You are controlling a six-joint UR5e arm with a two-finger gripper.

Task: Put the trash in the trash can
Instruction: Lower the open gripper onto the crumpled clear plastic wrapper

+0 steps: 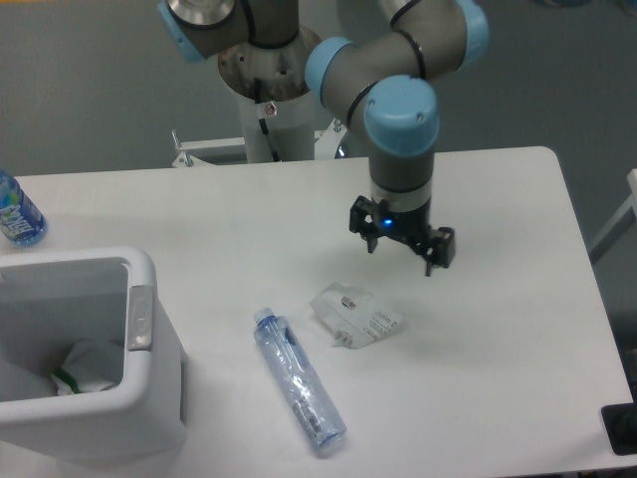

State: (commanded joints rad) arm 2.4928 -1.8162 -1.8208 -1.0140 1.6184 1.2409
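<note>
A small clear plastic wrapper [356, 316] with a white printed label lies flat near the middle of the table. Left of it and nearer the front lies a long clear bottle [299, 381] with a bluish label, cap pointing to the back left. The white-grey trash can [149, 398] stands at the front left, with crumpled white material inside it. My gripper [402, 249] hangs open above the table, just behind and to the right of the wrapper, fingers pointing down with nothing between them.
A deeper-blue bottle [17, 212] stands at the table's far left edge. The robot's base column [271, 90] rises behind the table. A dark object [622, 428] sits at the front right corner.
</note>
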